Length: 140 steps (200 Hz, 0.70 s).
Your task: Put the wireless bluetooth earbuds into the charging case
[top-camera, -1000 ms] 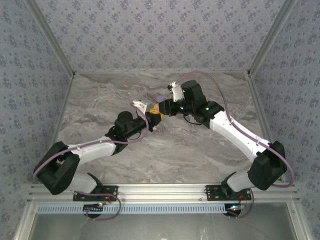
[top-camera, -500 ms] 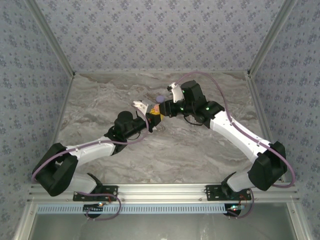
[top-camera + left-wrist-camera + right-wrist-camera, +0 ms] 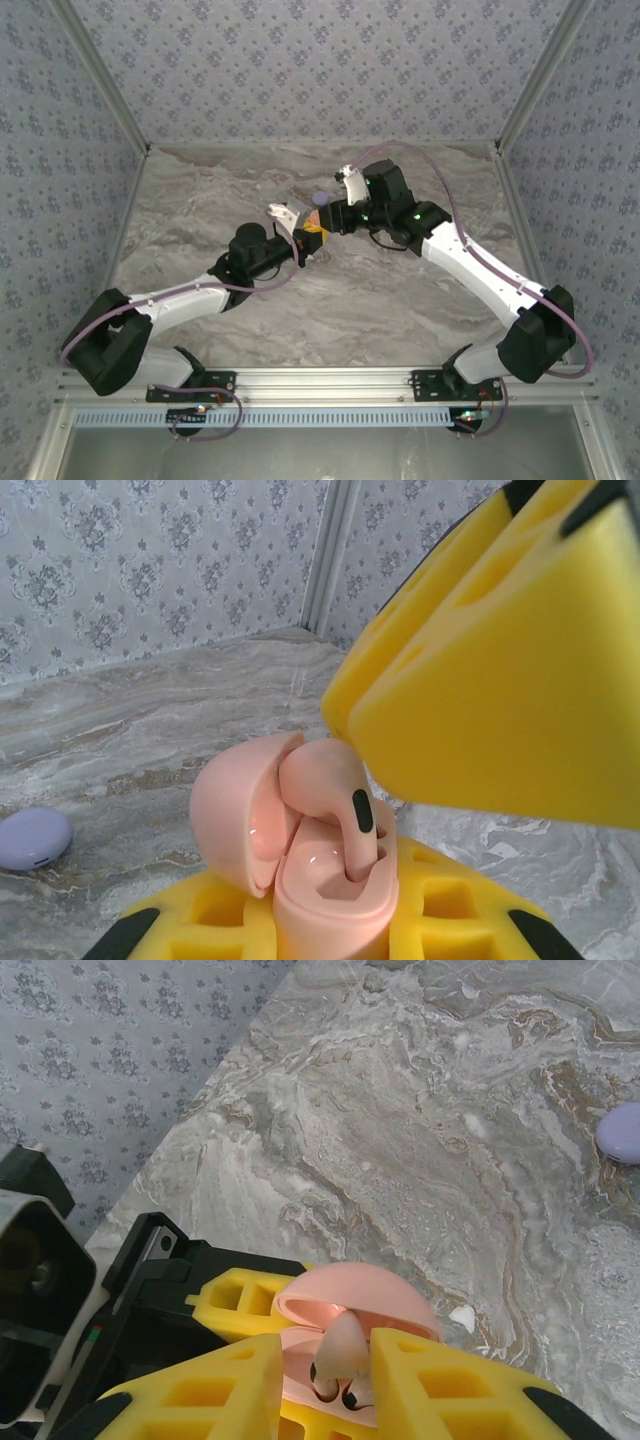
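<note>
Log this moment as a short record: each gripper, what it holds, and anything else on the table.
left gripper: shut on the pale pink open clamshell charging case
right gripper: part open, empty, beside the pale pink earbud, stem down in the case's well
case lid: open, tilted back
spare item: lilac rounded closed case lying on the grey marbled table, apart from both grippers
</note>
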### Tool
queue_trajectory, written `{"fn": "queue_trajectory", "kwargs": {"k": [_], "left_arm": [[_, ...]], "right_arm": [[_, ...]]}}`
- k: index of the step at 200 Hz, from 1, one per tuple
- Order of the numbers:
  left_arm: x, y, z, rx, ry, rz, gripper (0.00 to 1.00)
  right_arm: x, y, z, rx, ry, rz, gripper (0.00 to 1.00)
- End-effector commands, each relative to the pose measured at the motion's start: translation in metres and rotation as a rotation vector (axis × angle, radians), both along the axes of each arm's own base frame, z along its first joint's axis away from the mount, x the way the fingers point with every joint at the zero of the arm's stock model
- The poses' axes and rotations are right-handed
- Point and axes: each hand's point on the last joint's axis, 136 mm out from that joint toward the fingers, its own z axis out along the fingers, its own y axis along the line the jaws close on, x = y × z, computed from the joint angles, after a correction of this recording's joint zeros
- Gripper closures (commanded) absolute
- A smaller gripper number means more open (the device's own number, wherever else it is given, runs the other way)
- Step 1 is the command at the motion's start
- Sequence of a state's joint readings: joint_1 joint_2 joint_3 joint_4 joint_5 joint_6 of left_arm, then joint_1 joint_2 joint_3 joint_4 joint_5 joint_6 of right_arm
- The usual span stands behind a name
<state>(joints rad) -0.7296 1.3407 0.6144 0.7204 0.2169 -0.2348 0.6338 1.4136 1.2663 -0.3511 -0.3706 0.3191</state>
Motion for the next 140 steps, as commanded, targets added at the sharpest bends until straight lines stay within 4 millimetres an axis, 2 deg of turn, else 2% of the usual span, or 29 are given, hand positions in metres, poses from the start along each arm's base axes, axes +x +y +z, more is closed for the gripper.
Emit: {"fn": "queue_trajectory", "kwargs": {"k": [1,91,140], "left_arm": [[-0.004,-0.005,0.032,-0.043,-0.080,-0.026,0.94],[-0.014,-0.012,0.034,-0.041,-0.092,-0.099,0.94],[-0.010,-0.009,0.033,-0.039,-0.081,-0.071,0.94]], "right_arm": [[-0.003,0.000,0.011,-0.012,-0.027,0.013,0.69],[-0.011,0.015,0.008,-0.021,0.003,0.102,0.69],[-0.011,0.014,0.002,-0.055,0.016,0.099,0.68]]}}
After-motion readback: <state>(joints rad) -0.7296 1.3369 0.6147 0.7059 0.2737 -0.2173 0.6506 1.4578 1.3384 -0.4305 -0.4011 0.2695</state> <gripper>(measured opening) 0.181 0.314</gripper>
